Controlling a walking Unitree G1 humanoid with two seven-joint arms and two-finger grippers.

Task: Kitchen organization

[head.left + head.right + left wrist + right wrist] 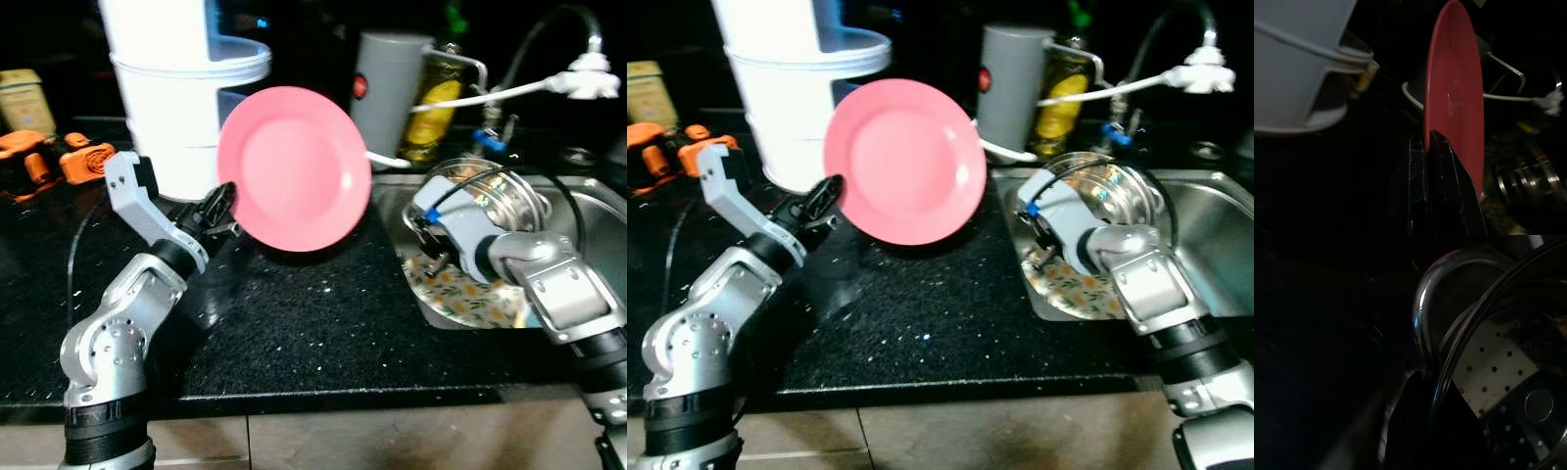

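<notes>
To the right of my left hand (pixel 223 204) stands the pink plate (pixel 294 168), pinched upright by its left rim to clear the worktop (pixel 313 313); my right hand (pixel 1043 235) clamps a steel colander (pixel 495 196) at the sink (pixel 588 211).

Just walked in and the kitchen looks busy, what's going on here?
The robot is sorting dishes at the sink. Its left pincer is clamped on the rim of a pink plate, holding it upright above the black counter. Its right pincer grips the rim of a steel colander in the sink.
</notes>
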